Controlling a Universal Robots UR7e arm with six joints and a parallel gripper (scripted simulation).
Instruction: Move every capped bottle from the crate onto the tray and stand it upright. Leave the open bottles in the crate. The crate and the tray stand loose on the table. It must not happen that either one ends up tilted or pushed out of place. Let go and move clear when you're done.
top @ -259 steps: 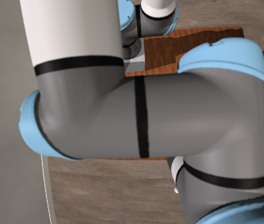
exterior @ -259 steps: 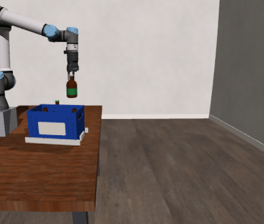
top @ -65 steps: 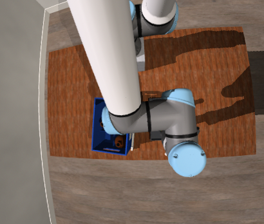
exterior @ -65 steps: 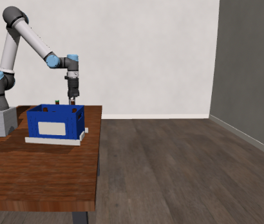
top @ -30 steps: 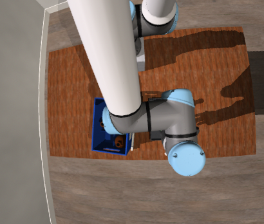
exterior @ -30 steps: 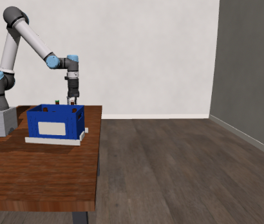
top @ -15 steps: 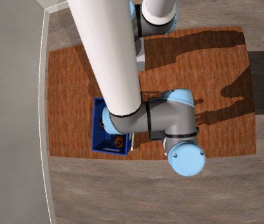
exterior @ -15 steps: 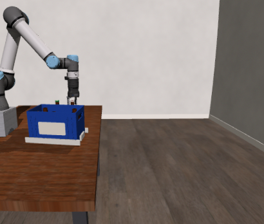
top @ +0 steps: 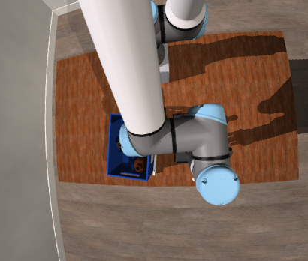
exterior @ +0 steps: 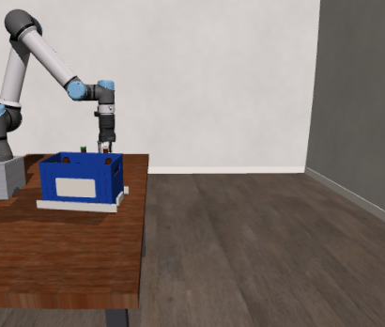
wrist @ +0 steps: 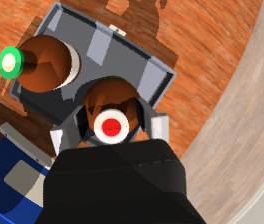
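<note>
We're seeing the end effector [wrist: 111,137] standing fully open, gripping nothing. Right under it, a brown bottle with a red cap [wrist: 111,125] is standing upright on the grey tray [wrist: 133,63], sitting between the spread fingers but not clamped. Just beyond it and to the left in the wrist view, a second brown bottle with a green cap [wrist: 10,63] is also standing on the tray. The blue crate [wrist: 3,192] is lying beside the end effector on the near-left side; the top view is showing two brown bottles [top: 140,164] still standing inside the crate [top: 113,150]. The wooden counter [wrist: 196,23] is carrying everything. From the exterior view, the end effector [exterior: 105,144] is hanging just behind the crate [exterior: 50,180].
</note>
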